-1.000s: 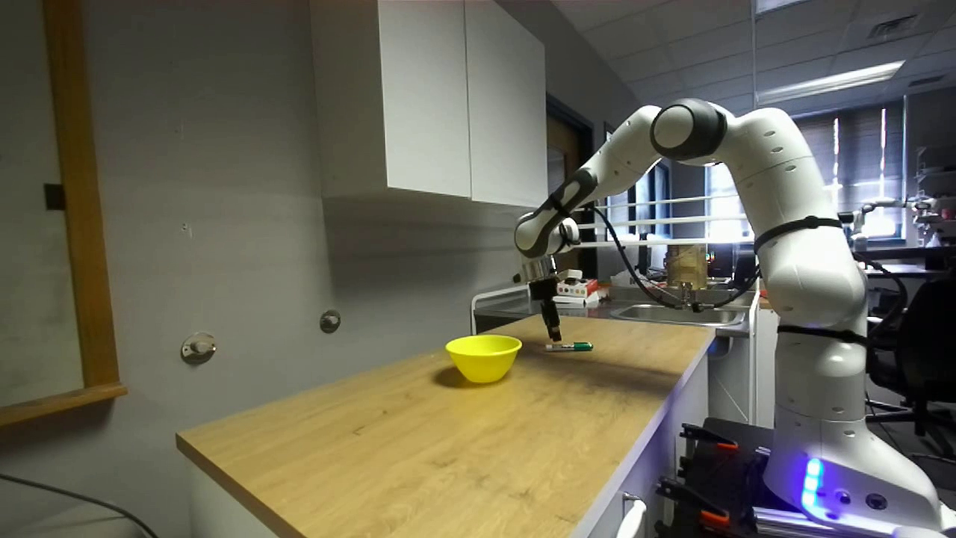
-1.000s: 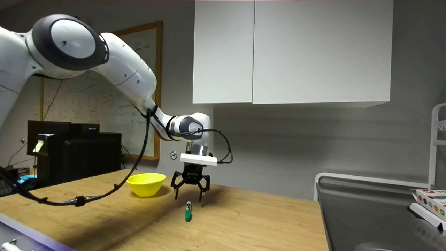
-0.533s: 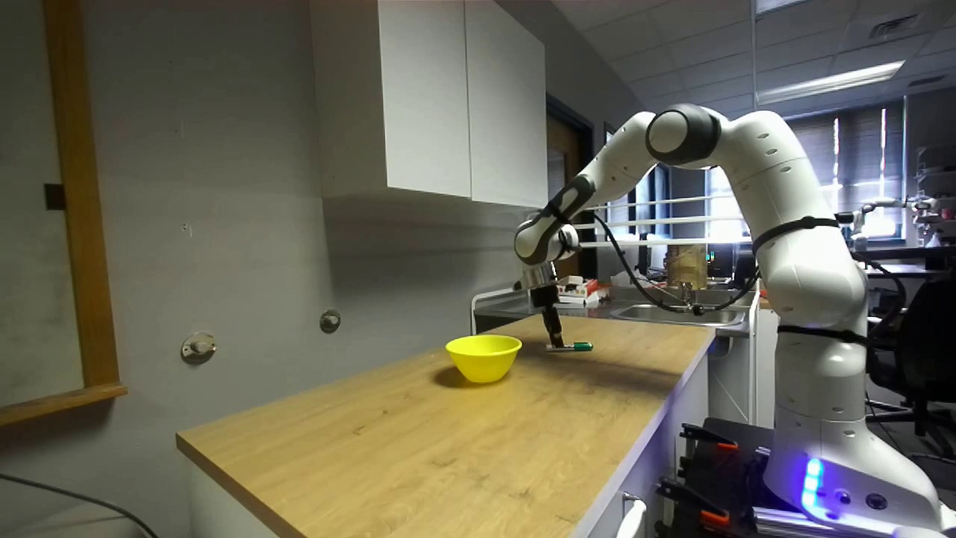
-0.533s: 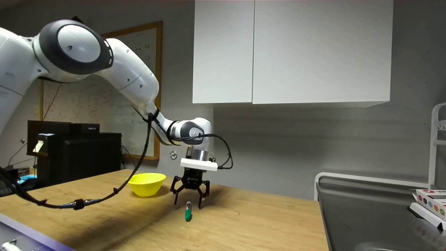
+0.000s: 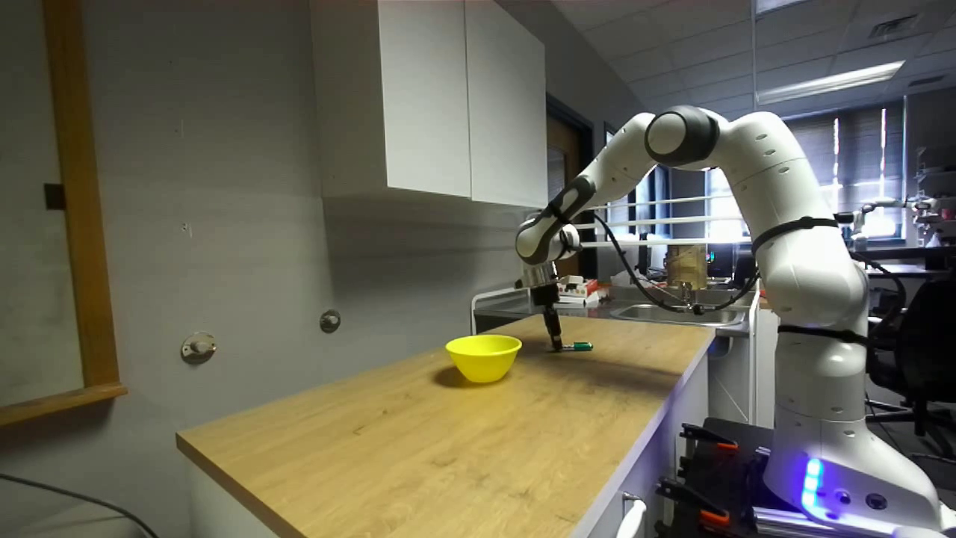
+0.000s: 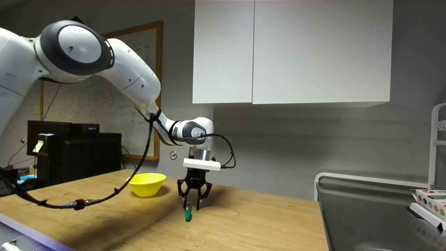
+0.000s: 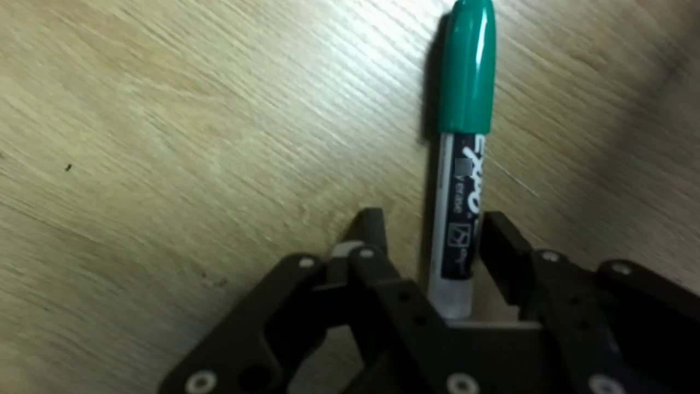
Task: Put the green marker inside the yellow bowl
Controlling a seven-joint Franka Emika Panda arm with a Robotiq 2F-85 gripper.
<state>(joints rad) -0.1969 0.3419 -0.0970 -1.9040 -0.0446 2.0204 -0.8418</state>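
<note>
Lying on the wooden counter is the green marker (image 7: 465, 137), with a green cap and a black and white barrel; its green end also shows in an exterior view (image 6: 188, 214). My gripper (image 7: 435, 219) points down over its pale end, part-closed but open. In the wrist view the barrel runs between the fingers, right beside the right finger (image 7: 500, 251); a gap separates it from the left finger (image 7: 372, 227). From an exterior view the gripper (image 5: 556, 348) hides the pale end. The yellow bowl (image 5: 484, 365) stands upright nearby, with nothing visible inside, and is outside the wrist view.
The wooden counter (image 5: 418, 448) runs along a grey wall beneath a white cabinet (image 6: 313, 52). A dark metal surface (image 6: 366, 216) adjoins it, carrying a white box with coloured dots (image 6: 432, 202). A cable (image 6: 115, 193) hangs from the arm.
The gripper has come down to the counter around the marker's pale end, and its fingers have moved closer together. The marker and bowl have stayed in place.
</note>
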